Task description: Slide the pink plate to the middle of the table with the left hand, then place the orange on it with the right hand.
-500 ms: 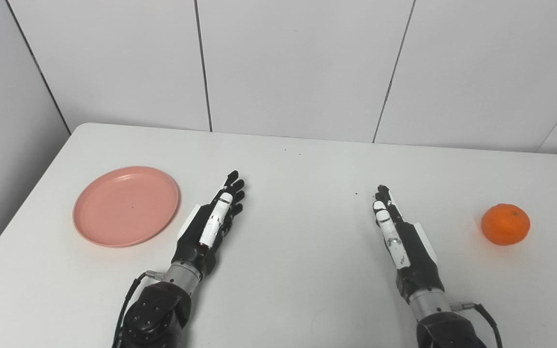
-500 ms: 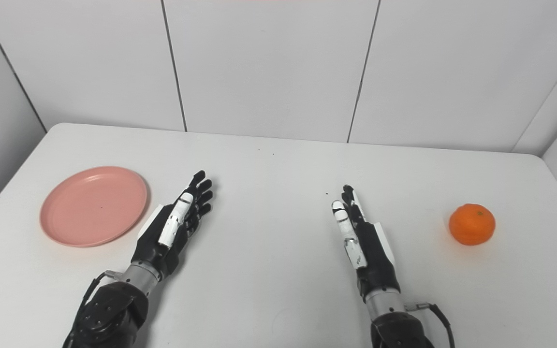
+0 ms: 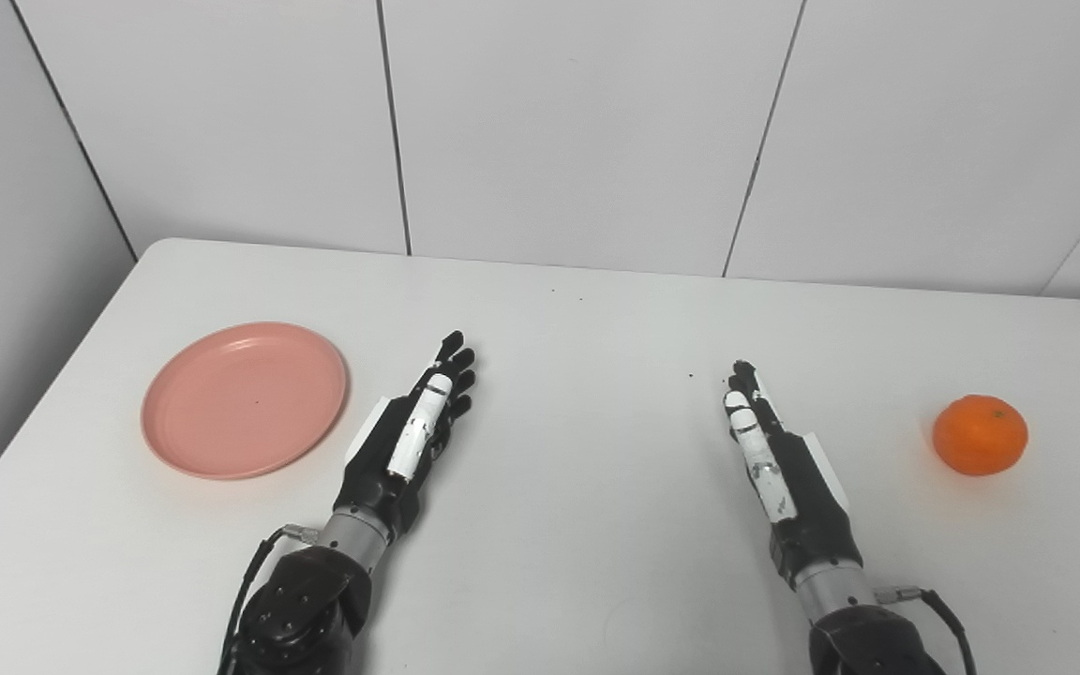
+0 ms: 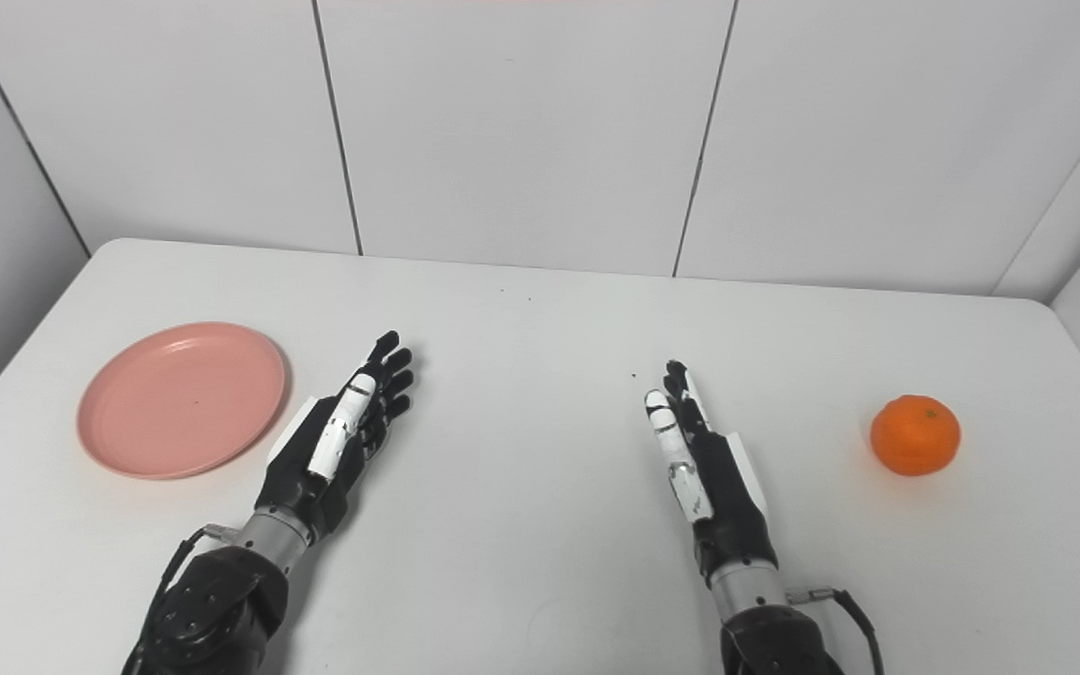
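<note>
Pink plate [image 3: 245, 400] unmoved vs half sec ago, left side; orange [image 3: 981, 434] far right. Left hand [image 3: 409, 436], right hand [image 3: 774, 459] same pose, spread, empty. Task not begun.

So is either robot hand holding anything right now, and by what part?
Nothing is held. The left robot hand and right robot hand are open; plate and orange lie untouched.

Left hand [image 3: 409, 433] flat, fingers straight, empty. Right hand [image 3: 774, 450] same, edge-on, thumb up, empty.
</note>
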{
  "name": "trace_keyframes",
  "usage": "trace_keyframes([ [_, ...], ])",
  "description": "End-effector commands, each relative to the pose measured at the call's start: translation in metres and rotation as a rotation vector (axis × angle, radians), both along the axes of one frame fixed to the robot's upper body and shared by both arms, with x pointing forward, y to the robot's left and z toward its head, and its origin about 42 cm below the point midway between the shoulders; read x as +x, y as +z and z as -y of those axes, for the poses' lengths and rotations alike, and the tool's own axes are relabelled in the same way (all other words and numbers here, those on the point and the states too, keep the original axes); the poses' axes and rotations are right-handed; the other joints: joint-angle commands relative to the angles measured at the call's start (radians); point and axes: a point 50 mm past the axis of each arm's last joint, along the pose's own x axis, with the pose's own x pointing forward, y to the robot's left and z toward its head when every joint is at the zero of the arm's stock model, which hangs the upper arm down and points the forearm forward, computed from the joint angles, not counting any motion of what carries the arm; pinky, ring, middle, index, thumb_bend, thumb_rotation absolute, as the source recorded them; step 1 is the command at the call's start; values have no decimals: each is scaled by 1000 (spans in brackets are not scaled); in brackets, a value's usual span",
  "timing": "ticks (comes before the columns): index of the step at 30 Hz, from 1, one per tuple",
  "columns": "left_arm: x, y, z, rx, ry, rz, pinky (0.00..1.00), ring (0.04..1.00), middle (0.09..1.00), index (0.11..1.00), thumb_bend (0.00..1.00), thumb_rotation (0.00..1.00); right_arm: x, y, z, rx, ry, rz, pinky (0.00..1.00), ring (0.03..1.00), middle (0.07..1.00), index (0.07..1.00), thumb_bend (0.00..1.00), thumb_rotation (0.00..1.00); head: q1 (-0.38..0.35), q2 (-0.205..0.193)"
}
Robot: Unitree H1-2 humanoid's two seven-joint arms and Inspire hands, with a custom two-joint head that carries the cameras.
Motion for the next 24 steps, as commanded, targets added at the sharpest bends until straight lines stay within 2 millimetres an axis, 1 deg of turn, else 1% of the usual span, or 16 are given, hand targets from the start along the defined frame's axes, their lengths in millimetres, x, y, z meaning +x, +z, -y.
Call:
trace_keyframes([
  [1, 6, 14, 4, -10, -3, 51, 1000, 1000, 1000, 1000, 424, 1000, 4, 12, -1, 8, 6, 59, 1000, 990, 1000, 1000, 189, 1000, 1, -1],
  [24, 6, 14, 7, -19, 3, 43, 1000, 1000, 1000, 1000, 423, 991, 5, 11, 1, 2, 6, 57, 998, 983, 998, 1000, 188, 1000, 9, -6],
])
